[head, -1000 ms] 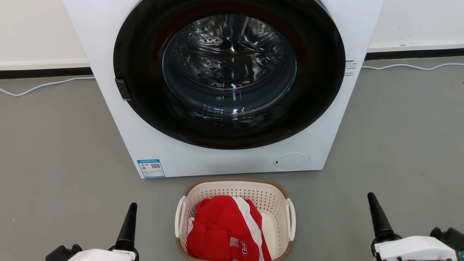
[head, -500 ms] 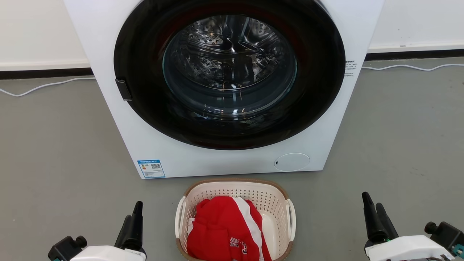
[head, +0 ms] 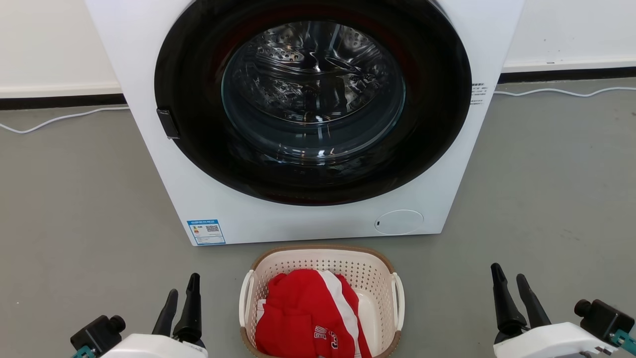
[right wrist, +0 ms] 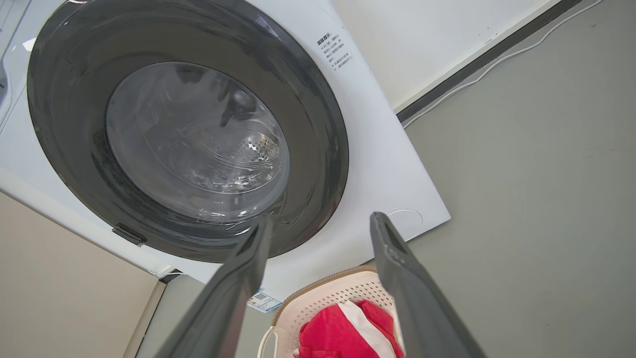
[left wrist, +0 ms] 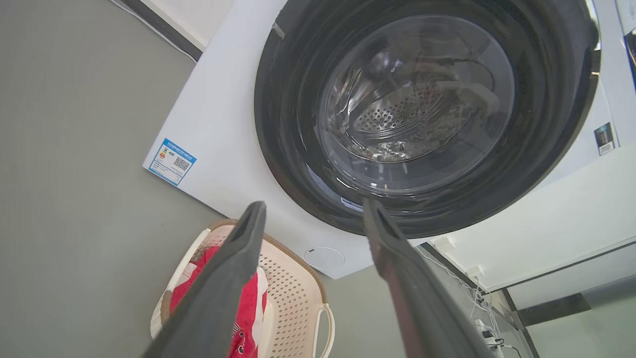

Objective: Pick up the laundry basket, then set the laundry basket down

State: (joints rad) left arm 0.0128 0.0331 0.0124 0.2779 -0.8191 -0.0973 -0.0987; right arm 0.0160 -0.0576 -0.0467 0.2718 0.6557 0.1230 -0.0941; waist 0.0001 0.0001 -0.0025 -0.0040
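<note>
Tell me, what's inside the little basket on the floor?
A bunched-up red garment with a white stripe and white lettering lies in the laundry basket. Bare basket floor shows on one side. Anything under the cloth is covered.

Near end of laundry basket (head: 323,259) off-frame

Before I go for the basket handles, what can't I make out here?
- Laundry basket: near end cut off by the head view's bottom edge.
- Basket floor: mostly hidden under the red garment, all views.
- Blue label on the washing machine: print too small, head view.
</note>
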